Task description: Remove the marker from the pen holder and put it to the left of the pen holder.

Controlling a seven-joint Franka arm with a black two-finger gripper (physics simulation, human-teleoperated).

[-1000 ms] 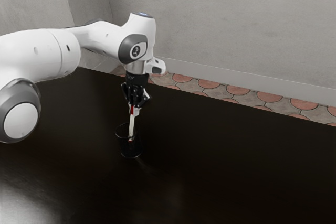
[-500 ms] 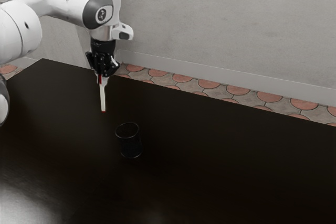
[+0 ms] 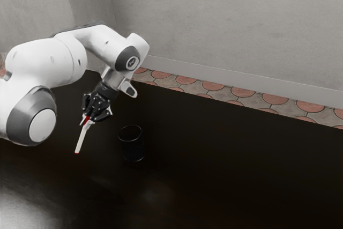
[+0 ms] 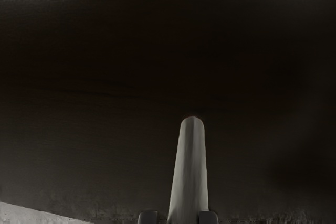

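My black gripper (image 3: 87, 120) is shut on the upper, red part of the white marker (image 3: 81, 139) in the exterior view. The marker slants down toward the exterior view's lower left, its red tip lowest. Whether that tip touches the table cannot be told. The dark round pen holder (image 3: 132, 144) stands upright on the exterior view's right of the marker, apart from it. In the wrist view the marker (image 4: 189, 174) sticks out from between the two dark fingertips of the gripper (image 4: 178, 217).
The dark table (image 3: 225, 164) stretches beneath the arm and the holder. A grey wall (image 3: 225, 25) and a tiled floor strip (image 3: 214, 86) lie past its far edge.
The marker, first inside the pen holder, was lifted out and carried toward the exterior view's left. Since the last picture my hand has come lower and tilted, with the marker in it. The holder stayed put.
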